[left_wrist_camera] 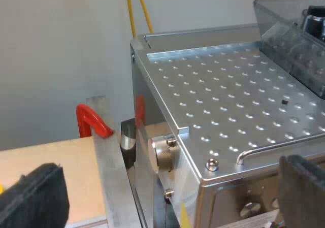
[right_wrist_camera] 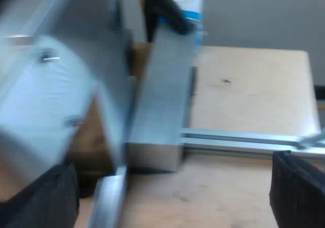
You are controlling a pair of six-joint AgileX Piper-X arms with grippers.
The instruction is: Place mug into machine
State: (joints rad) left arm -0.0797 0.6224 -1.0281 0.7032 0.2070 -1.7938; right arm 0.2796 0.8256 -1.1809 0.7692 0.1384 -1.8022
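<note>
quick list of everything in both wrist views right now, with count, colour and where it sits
espresso machine: one, silver, its dimpled top below the left wrist camera
bean hopper: one, smoky clear, on the machine's top
knob: one, silver, on the machine's side
metal bars: two, grey, flat on the table, one on each side of the machine
hooks: two, one red and one black, at the bars' far ends
table: one, light wood, under everything
metal rails: several, grey, on the table, blurred
left gripper: one, black, jaws open, at the machine's top edge
right gripper: one, black, jaws open, over the table by the rails
</note>
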